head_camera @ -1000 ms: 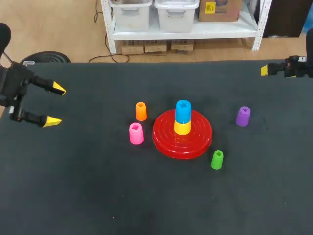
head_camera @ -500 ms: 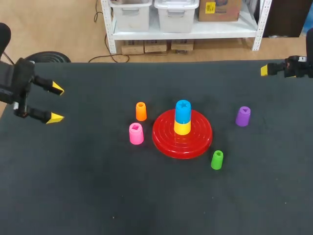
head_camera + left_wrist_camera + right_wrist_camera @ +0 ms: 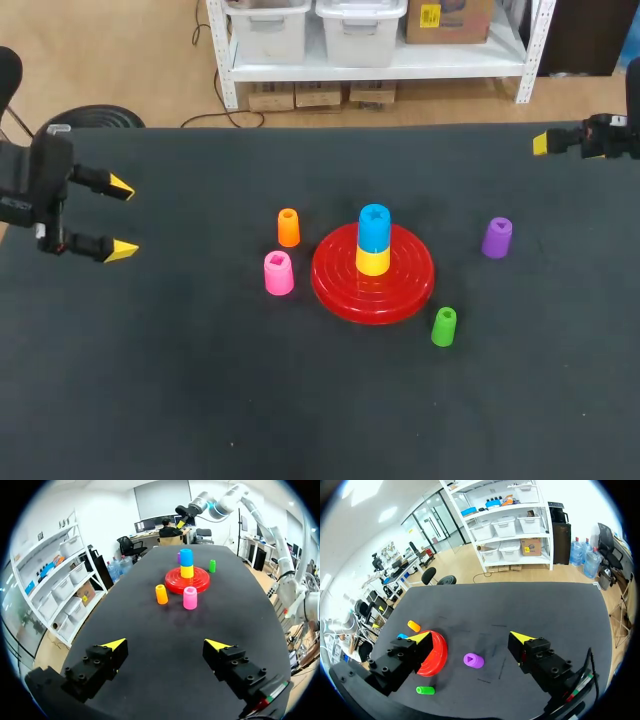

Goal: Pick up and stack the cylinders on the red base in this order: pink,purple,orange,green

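since a second ago the left gripper point(image 3: 123, 218) has edged from the table point(image 3: 200, 400)'s left edge toward the middle, fingers apart, empty. the right gripper point(image 3: 470, 637) sits spread at the far right corner. the pink cylinder point(image 3: 278, 273) stands just beside the red base point(image 3: 400, 290), near the orange cylinder point(image 3: 288, 227). wide fingers could topple orange.

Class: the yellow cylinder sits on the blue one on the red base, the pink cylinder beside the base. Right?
No: the head view shows the blue cylinder on top of the yellow cylinder. They do stand on the red base, the pink cylinder beside it.
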`<state>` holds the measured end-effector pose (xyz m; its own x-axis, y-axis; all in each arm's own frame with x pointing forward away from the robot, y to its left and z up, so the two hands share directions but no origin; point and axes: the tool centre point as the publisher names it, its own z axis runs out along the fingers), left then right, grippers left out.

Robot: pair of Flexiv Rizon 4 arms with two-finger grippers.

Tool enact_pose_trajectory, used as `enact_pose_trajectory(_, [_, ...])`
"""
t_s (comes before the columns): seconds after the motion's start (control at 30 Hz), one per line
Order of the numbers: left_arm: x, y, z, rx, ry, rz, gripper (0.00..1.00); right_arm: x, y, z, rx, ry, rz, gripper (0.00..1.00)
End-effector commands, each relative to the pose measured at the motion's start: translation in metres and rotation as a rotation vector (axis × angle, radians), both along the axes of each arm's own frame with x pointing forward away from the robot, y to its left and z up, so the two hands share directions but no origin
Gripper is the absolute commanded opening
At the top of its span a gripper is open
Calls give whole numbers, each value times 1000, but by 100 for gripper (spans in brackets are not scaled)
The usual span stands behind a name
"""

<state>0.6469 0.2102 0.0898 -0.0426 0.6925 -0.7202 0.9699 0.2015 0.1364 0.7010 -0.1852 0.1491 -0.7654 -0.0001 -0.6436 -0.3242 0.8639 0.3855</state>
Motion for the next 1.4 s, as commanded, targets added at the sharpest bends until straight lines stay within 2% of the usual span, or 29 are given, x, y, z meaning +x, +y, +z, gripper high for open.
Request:
enact_pose_trajectory(0.03, [1,1,0,-16,-11,-27,100,0,0,0,-2,0,-1,100])
enact_pose_trajectory(0.1, [1,-1,1,-33,-23,-62,100,0,0,0,-2,0,-1,100])
enact_pose_trajectory(0.33, [9,0,6,-24,-26,-49,100,0,0,0,-2,0,-1,100])
enact_pose_trajectory(0.5, [12,1,9,-68,-41,-147,100,0,0,0,-2,0,-1,100])
enact_pose_trajectory(0.6, [13,-1,10,-65,-39,-182,100,0,0,0,-2,0,-1,100])
enact_pose_trajectory(1.33, [15,0,13,-58,-47,-170,100,0,0,0,-2,0,-1,100])
enact_pose_trajectory(1.4, [15,0,13,-58,-47,-170,100,1,2,9,-111,-6,7,100])
